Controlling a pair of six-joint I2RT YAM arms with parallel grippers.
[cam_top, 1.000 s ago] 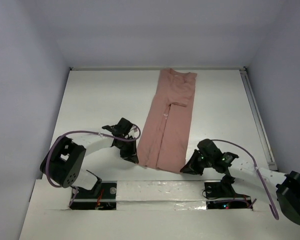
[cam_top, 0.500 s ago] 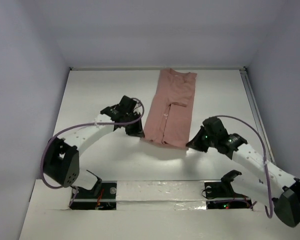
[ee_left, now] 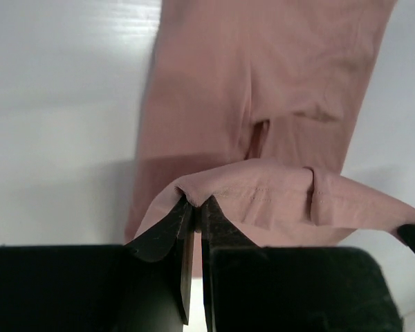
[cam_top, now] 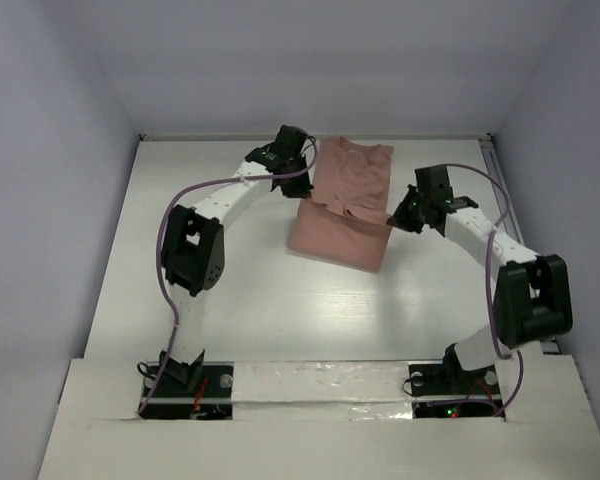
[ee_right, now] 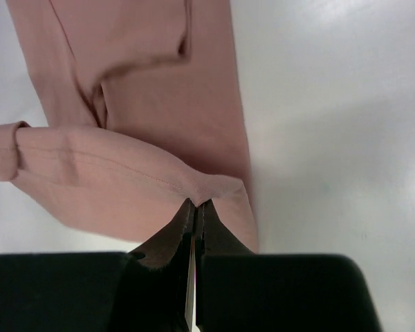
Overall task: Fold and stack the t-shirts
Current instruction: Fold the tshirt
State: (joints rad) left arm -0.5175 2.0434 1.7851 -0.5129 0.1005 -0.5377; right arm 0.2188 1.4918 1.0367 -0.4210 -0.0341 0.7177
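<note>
The salmon-pink t-shirt (cam_top: 350, 175) lies toward the far edge of the white table (cam_top: 210, 260), a little right of the middle, its neck end almost at that far edge. It is a long narrow strip of soft, matte cotton, doubled lengthwise, with a short crease across it where a sleeve is tucked in. The hem end of the strip is lifted clear of the table and held above the rest of the garment, and the cloth below it sags as a loose rectangular flap that throws a shadow on the smooth, faintly glossy surface. The left pincer (cam_top: 300, 190) is clamped on the left corner of the raised hem, its two dark wedge-shaped fingers pressed together with a small pucker of fabric squeezed between the tips. The right pincer (cam_top: 394, 218) is clamped on the right corner in the same way; the stitched hem line runs out from its tips. Between the two grips the hem hangs as a slack band with a row of stitching and one small vertical tuck. The arms reach far out over the table, one on each side of the garment; a purple cable (cam_top: 165, 260) loops along the left one; plain pale grey walls (cam_top: 300, 60) close the table in.
</note>
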